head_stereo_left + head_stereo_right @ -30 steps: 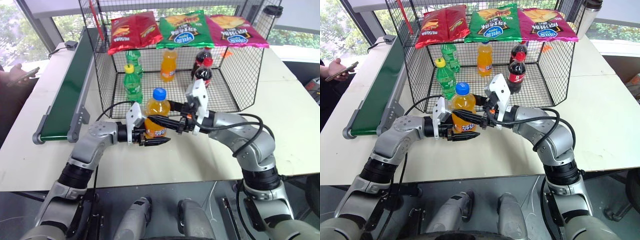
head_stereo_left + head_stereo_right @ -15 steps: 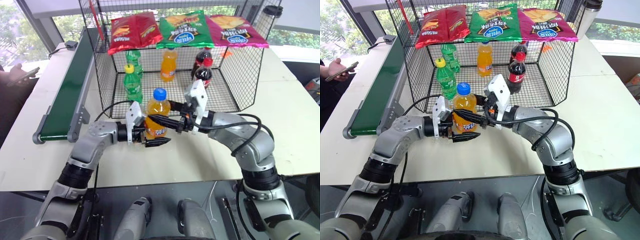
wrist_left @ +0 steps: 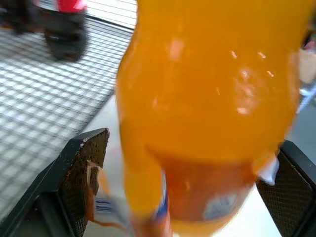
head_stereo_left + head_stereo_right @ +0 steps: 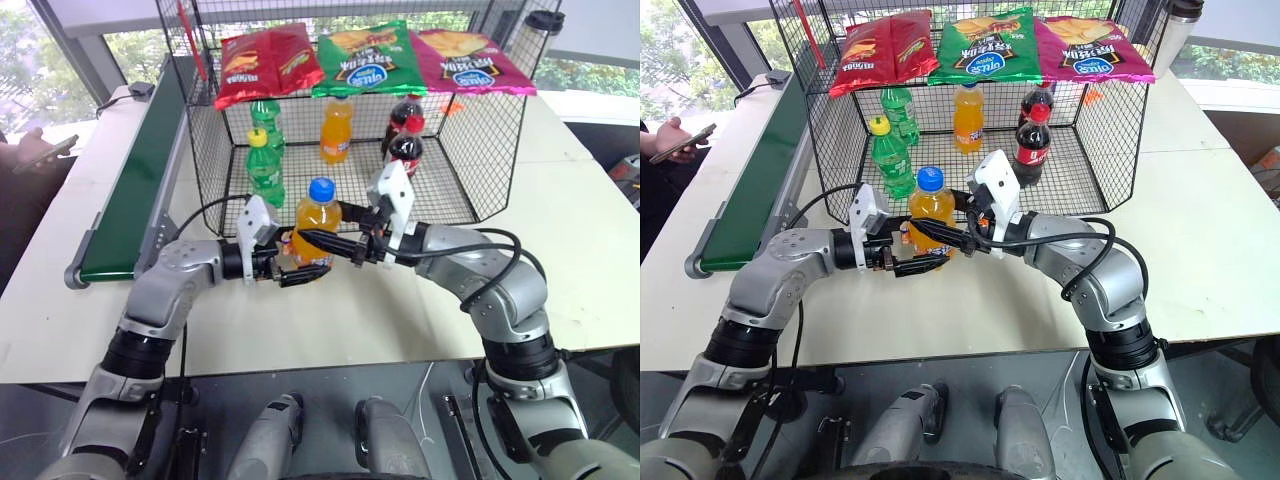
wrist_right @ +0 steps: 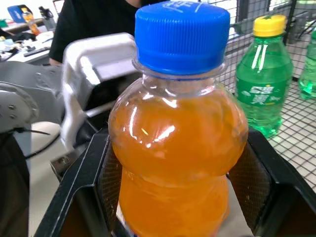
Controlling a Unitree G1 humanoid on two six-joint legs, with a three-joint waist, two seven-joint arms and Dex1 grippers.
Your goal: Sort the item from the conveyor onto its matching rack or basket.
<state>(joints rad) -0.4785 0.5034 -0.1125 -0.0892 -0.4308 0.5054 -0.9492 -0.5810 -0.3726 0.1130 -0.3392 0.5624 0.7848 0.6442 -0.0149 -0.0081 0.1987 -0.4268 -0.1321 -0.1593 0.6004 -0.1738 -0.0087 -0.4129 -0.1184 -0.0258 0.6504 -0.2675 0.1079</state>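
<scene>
Orange bottle: we see the orange bottle (image 4: 317, 222) upright, with its blue cap on top, just in front of the open near side of the cage. It is above the white table, between the two grippers.

Right gripper: the right gripper (image 5: 180, 182) comes from the right and its two black fingers (image 5: 86, 185) press on both sides of the bottle body. We read this as a firm hold on the orange bottle.

Left gripper: the left gripper (image 3: 182, 187) reaches from the left at the lower part of the bottle. In its wrist view, its fingers (image 3: 81, 170) stand wide with a gap to the bottle on each side, so it does not hold it.

Cage: the black wire cage (image 4: 495, 160) stands on the far part of the table. Inside we see two green bottles (image 4: 265, 165) on the left, another orange one (image 4: 337, 130) in the middle and two cola bottles (image 4: 405, 145) on the right. Three bags of chips (image 4: 370, 58) lie on its flat top.

Conveyor: the green conveyor (image 4: 135, 190) runs along the left of the cage, well apart from the held bottle.

Table: the white table (image 4: 580, 260) carries the cage and the conveyor.

Person: at the far left a hand (image 4: 40, 150) holds a phone.
</scene>
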